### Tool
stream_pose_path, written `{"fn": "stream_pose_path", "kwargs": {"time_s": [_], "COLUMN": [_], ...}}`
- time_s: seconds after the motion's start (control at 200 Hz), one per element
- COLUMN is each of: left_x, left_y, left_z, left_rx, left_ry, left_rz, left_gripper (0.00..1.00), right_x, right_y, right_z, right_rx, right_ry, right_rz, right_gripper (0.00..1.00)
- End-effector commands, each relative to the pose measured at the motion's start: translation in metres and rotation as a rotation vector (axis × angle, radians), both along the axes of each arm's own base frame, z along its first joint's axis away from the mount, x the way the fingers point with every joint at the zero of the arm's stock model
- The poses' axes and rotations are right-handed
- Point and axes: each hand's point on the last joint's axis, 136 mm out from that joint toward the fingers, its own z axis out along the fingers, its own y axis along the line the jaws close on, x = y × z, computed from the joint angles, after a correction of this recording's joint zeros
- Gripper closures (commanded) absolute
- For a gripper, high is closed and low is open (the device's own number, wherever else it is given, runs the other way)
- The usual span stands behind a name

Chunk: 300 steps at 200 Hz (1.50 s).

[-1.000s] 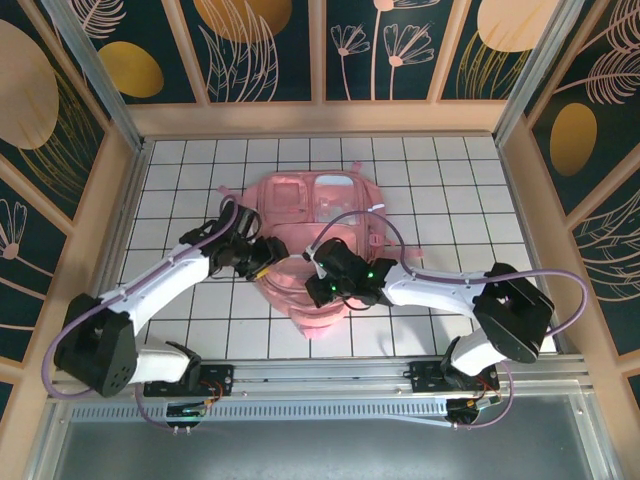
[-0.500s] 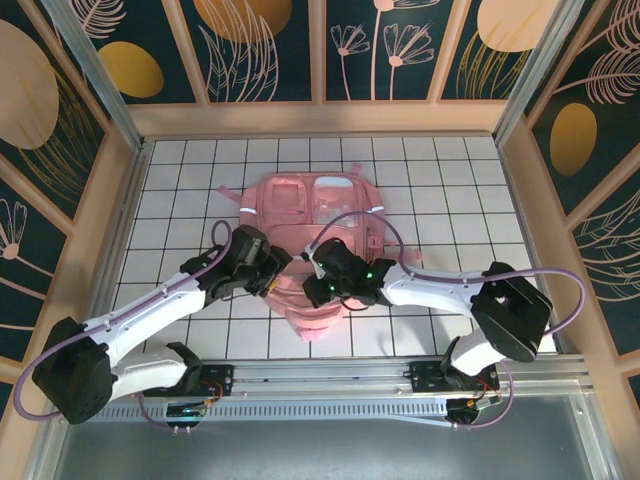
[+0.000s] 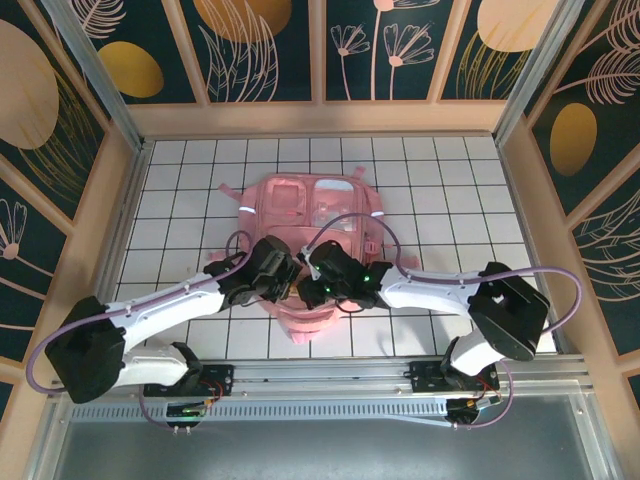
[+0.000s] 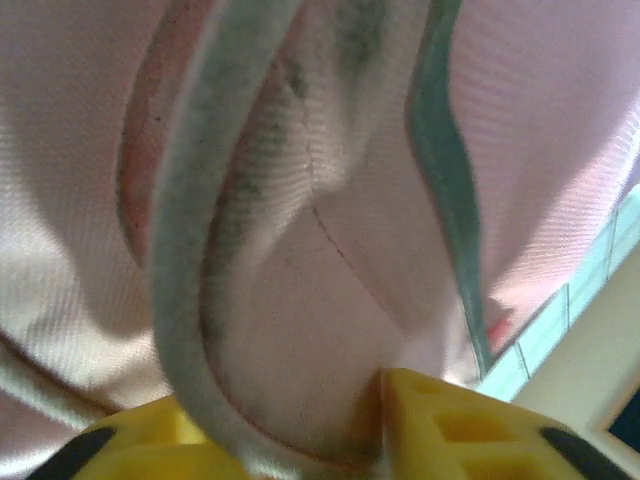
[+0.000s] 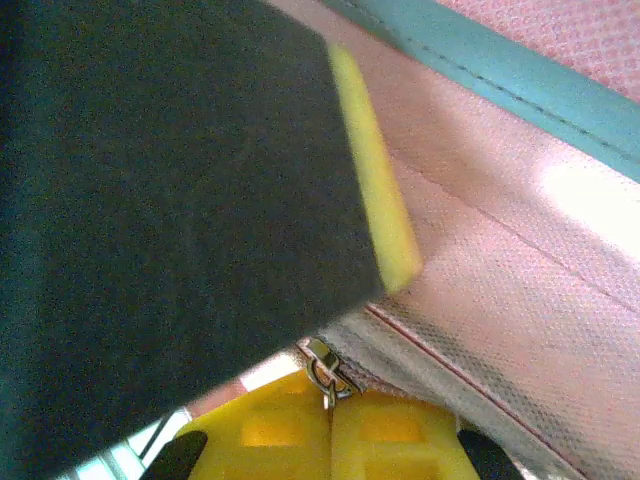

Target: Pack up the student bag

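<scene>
Now: student bag [image 3: 312, 215] lies flat at the centre of the table [image 3: 180, 160], long axis running 12 to 6 o'clock, a strap trailing toward 10 o'clock and another toward 3.

Both arms work at the bag's 6 o'clock end, tips close together.
- Right gripper [image 5: 330, 425]: yellow fingers pressed together, pinching the metal zip pull [image 5: 322, 372] at the fabric edge.
- Left gripper [image 4: 290, 440]: fingers set apart with a fold of pink cloth and grey piping bunched between them. I cannot tell whether it is clamped or merely resting there.
- A dark block with a yellow edge [image 5: 150, 200] sits close to the right wrist camera; unidentified.

Progress, as a judgement: this is a zip step. No loose items lie on the table around the bag, so loading may be finished and closing under way, but the inside is hidden and the zip's direction is unclear. Zip travel remains to be completed.

Surface: white tiles, dark grid lines. Aluminium rail [image 3: 330, 375] along 6 o'clock. Wood-framed walls [image 3: 270, 50] at 9, 12 and 3, dark panels with gold and pink leaf motifs.
</scene>
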Motion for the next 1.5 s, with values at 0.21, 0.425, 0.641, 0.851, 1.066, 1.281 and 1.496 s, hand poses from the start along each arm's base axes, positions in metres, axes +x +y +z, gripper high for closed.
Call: {"fn": "stream_pose_path", "kwargs": {"time_s": [0.21,0.425,0.641,0.851,1.066,1.281,1.496], "left_x": [-0.005,0.004,0.003,0.003,0.006,-0.004,-0.021], "left_y": [0.018,0.028,0.058,0.088,0.077,0.091,0.09], "left_z": [-0.009,-0.007,-0.019,-0.019,-0.024,-0.03,-0.002], "left_rx": [0.015,0.076,0.192,0.273,0.209,0.116,0.02], "left_ry": [-0.008,-0.071,-0.044,-0.026,-0.027,0.0,-0.009], "left_rz": [0.061,-0.056,-0.234,-0.219,-0.261,-0.333,-0.175], "left_gripper": [1.0,1.0,1.0,1.0,0.99,0.54,0.38], "right_x": [-0.006,-0.007,-0.002,-0.005,-0.007,-0.007,-0.009], "right_y": [0.003,-0.016,-0.039,-0.05,-0.037,-0.014,0.001], "right_z": [0.004,-0.008,-0.02,-0.021,-0.017,-0.004,0.001], "right_rx": [0.024,-0.066,-0.122,-0.117,-0.072,-0.024,0.014], "right_ry": [-0.015,-0.03,-0.018,-0.017,-0.001,-0.002,0.008], "right_rz": [0.004,0.001,-0.034,-0.06,-0.036,-0.004,0.031], "right_gripper": [1.0,1.0,1.0,1.0,1.0,1.0,1.0]}}
